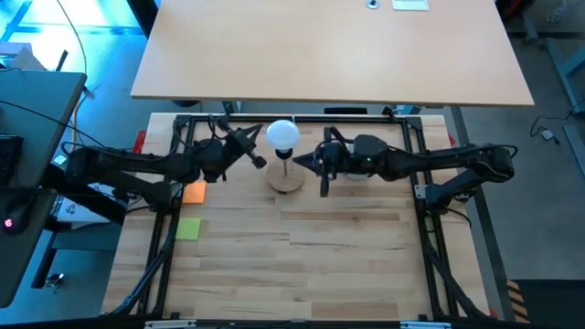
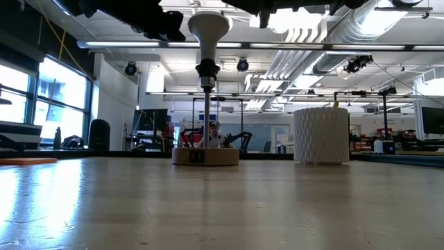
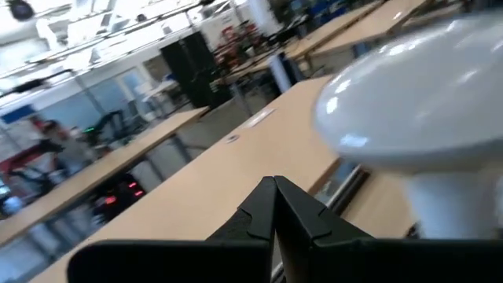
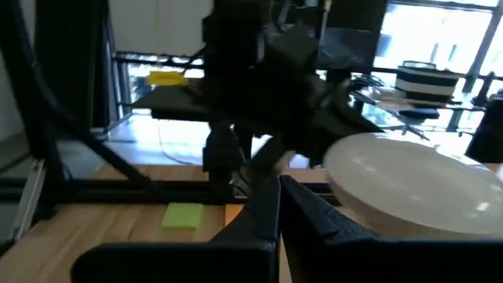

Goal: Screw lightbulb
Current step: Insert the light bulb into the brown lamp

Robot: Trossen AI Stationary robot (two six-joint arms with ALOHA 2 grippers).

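Note:
The white lightbulb [image 1: 282, 134] stands upright with its neck in the black socket [image 2: 207, 69] on the stem of a round wooden disc [image 1: 287, 177]. The disc rests flat on the table [image 2: 205, 155]. My left gripper [image 1: 257, 157] is shut and empty just left of the bulb, which fills the side of the left wrist view [image 3: 424, 110]. My right gripper [image 1: 317, 168] is shut and empty just right of the stem. In the right wrist view the bulb's globe [image 4: 409, 189] shows close beside the shut fingers [image 4: 279, 200].
A white latticed cup [image 2: 320, 135] stands right of the disc, under my right arm. An orange note [image 1: 194, 192] and a green note [image 1: 188, 228] lie at the left. Black frame rails [image 1: 425, 196] run along the table's sides. A larger table [image 1: 329, 46] stands behind.

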